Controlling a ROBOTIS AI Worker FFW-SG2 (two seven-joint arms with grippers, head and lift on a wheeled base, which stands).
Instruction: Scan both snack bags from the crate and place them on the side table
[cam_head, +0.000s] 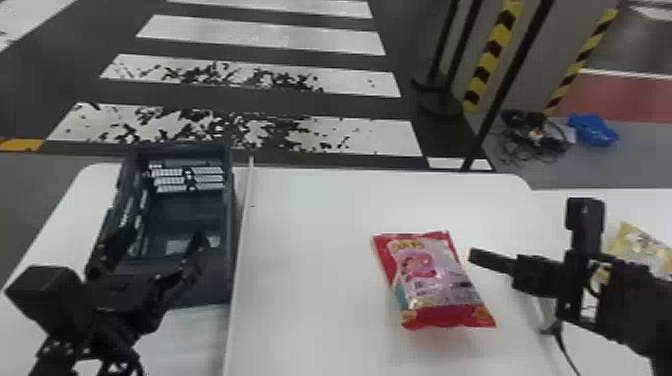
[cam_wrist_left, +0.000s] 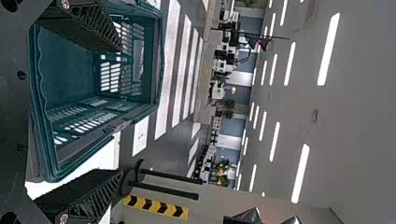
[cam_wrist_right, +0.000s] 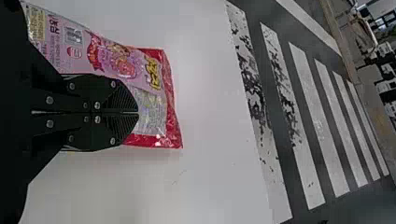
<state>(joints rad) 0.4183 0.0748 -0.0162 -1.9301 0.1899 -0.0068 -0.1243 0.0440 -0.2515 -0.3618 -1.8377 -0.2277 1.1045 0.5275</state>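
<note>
Jaws together and empty, my right gripper (cam_wrist_right: 138, 113) hangs near the red snack bag (cam_head: 434, 280) on the white table (cam_head: 310, 275), left gripper (cam_wrist_left: 121, 109) spread by the crate (cam_head: 232, 225), and if I lower the right unopened, it could shove the bag.

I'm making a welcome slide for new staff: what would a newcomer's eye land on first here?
Probably the red-and-pink snack bag, bright on the white table, with the shut right gripper to its right in the head view. Next, likely the dark crate on the left and the bold white crossing stripes beyond the table.
</note>
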